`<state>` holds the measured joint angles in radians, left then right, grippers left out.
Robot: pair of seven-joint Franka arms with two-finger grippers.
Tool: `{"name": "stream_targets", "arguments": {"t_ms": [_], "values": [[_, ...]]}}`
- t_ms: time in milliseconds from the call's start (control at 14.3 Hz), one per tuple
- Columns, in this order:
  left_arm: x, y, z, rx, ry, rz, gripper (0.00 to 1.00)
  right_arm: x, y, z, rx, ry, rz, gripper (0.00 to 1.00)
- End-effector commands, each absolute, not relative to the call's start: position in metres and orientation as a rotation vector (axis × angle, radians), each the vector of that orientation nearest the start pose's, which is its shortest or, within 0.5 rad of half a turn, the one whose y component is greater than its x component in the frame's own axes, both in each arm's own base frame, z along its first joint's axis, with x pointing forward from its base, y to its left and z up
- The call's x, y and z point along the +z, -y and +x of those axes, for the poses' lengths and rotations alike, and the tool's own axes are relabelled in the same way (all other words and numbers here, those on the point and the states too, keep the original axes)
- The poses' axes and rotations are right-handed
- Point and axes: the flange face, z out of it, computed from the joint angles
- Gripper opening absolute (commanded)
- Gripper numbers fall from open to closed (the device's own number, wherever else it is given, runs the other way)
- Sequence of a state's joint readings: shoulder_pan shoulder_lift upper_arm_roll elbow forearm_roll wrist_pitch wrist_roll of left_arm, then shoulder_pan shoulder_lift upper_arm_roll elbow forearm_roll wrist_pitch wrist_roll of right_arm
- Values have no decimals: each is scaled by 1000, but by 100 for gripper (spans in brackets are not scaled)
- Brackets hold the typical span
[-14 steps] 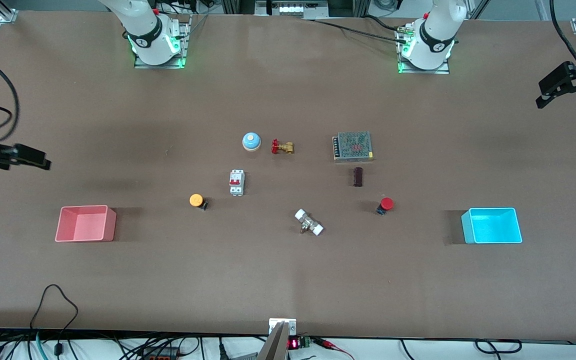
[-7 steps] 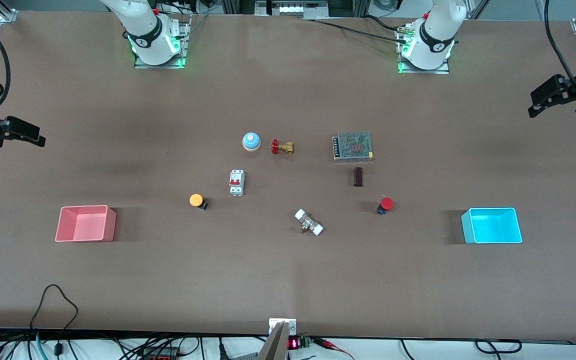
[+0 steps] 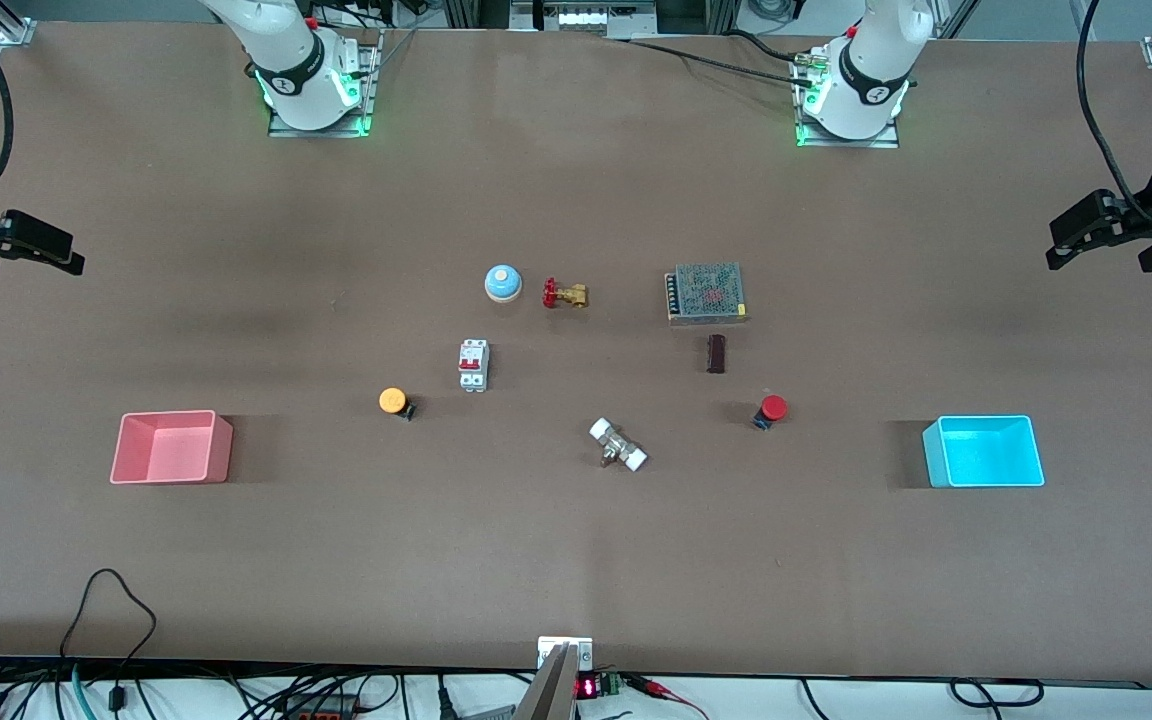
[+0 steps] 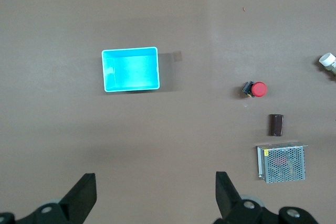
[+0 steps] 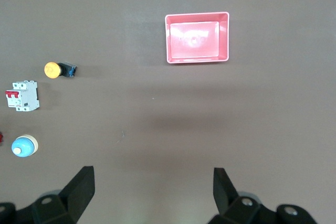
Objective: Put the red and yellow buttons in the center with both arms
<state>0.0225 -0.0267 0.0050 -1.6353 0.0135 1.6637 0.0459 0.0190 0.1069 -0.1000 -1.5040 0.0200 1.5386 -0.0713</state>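
The yellow button (image 3: 392,400) lies on its side on the brown table, nearer the right arm's end; it also shows in the right wrist view (image 5: 52,70). The red button (image 3: 772,408) lies toward the left arm's end and shows in the left wrist view (image 4: 257,89). My left gripper (image 3: 1099,255) is open and empty, high over the table's edge at its own end; its open jaws also show in its wrist view (image 4: 156,190). My right gripper (image 3: 21,255) is open and empty, high over its end's edge, and shows in its wrist view (image 5: 153,184).
A pink tray (image 3: 172,447) and a cyan tray (image 3: 984,452) stand near the two ends. Between the buttons lie a blue bell (image 3: 502,283), a brass valve (image 3: 564,294), a circuit breaker (image 3: 473,364), a white fitting (image 3: 618,444), a dark block (image 3: 716,353) and a mesh power supply (image 3: 706,292).
Both grippers have shifted over their table ends: the right one toward the bases' side, the left one slightly inward and away from the bases. The buttons have not moved.
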Motion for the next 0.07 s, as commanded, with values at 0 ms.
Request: {"name": "stream_targets", "arguments": {"t_ms": [0], "values": [[628, -18, 552, -66, -43, -3143, 100, 596, 38, 572, 123, -46, -3137, 100]]}}
